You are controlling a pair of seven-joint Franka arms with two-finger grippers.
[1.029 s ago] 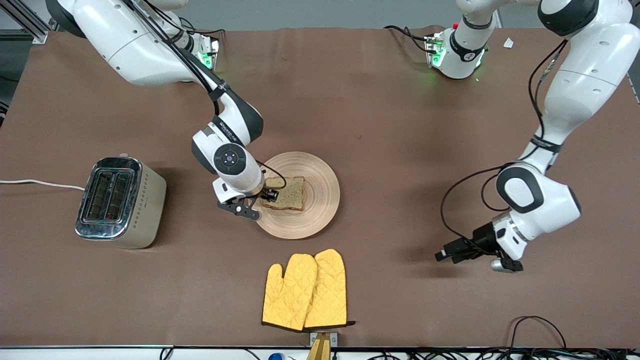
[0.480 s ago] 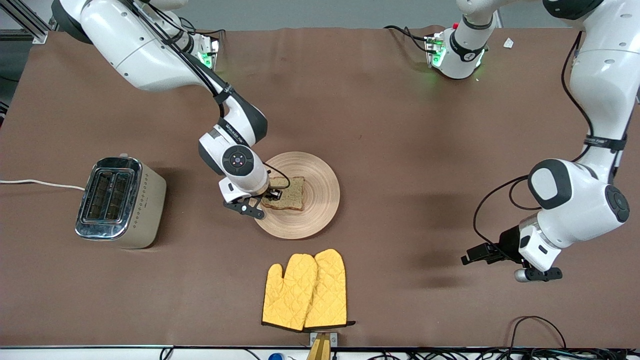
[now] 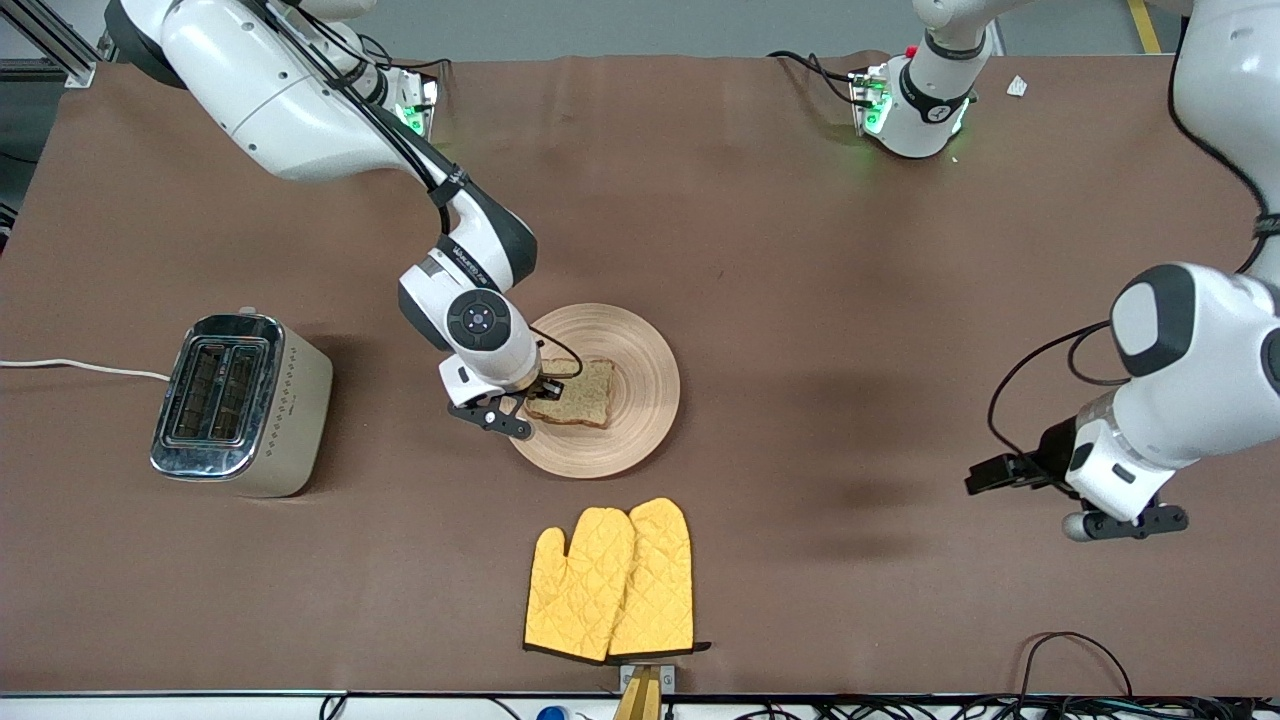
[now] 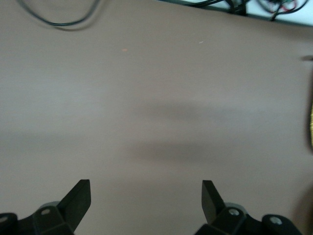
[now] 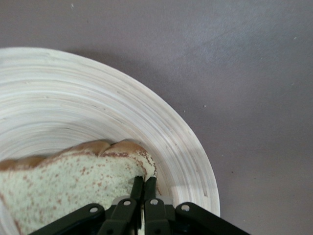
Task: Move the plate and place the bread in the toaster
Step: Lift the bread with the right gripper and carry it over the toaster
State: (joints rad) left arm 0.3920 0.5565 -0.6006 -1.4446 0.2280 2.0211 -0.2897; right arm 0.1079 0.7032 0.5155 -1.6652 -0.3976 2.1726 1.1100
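The brown bread lies on the round light-wood plate in the middle of the table. My right gripper is down at the bread's edge on the side toward the toaster, its fingers pinched together on the crust corner. The toaster stands toward the right arm's end of the table, slots up and nothing in them. My left gripper hangs open over bare cloth at the left arm's end, holding nothing.
A pair of yellow oven mitts lies nearer to the front camera than the plate. The toaster's white cord runs off the table's edge. Brown cloth covers the table; black cables lie along its front edge.
My right gripper's fingers have closed on the bread's edge, and the slice has shifted a little. The left arm has drawn away toward its own end of the table and risen.
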